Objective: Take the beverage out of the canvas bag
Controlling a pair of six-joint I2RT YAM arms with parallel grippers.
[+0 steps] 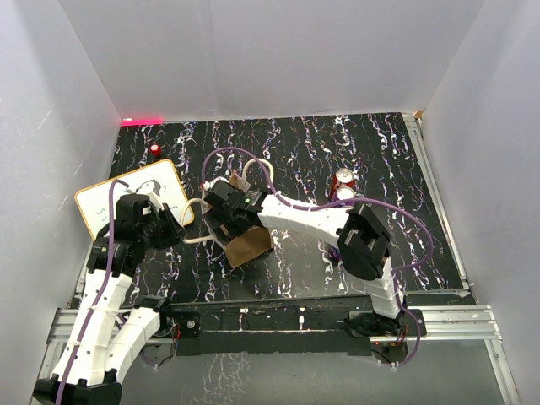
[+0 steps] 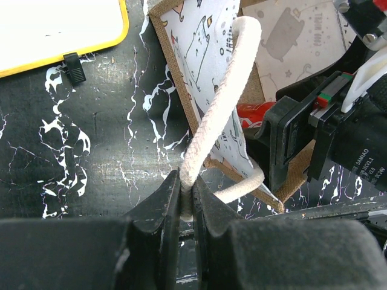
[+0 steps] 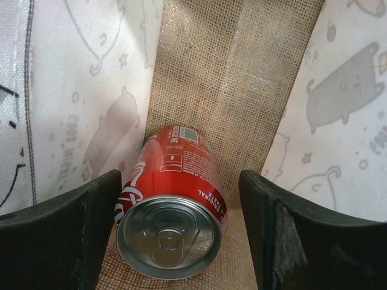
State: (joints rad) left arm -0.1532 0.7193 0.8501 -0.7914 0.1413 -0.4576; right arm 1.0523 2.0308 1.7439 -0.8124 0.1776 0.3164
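- Beverage first: a red can (image 3: 172,205) lies on its side deep inside the canvas bag (image 3: 224,78). Its pull-tab top faces the bag's mouth and its base points toward the woven bottom panel. It has not left the bag.
- The left fingers (image 2: 158,211) are pinched tight on the bag's cream handle (image 2: 221,103), just outside the mouth. I judge that this grip steadies the bag and keeps its mouth spread.
- The right fingers (image 3: 66,235) are inside the bag, one on each side of the can, at a middling spread. One looks to be at or against the can's side, while the other shows a slim gap. I judge the can to be straddled but not gripped.
- Done, as things lie: the bag is held by its handle, the mouth is open, and the right arm has reached the can.
- Left to do, by my reckoning: close on the can, draw it back through the mouth without catching the printed lining, and set it on the counter (image 1: 396,152) beside the bag.
- Two other cans (image 1: 343,179) stand on the counter well apart from the bag, beyond the right arm. Whether they belong to the task cannot be told.
- A whiteboard (image 1: 101,202) lies near the bag on the left arm's side.
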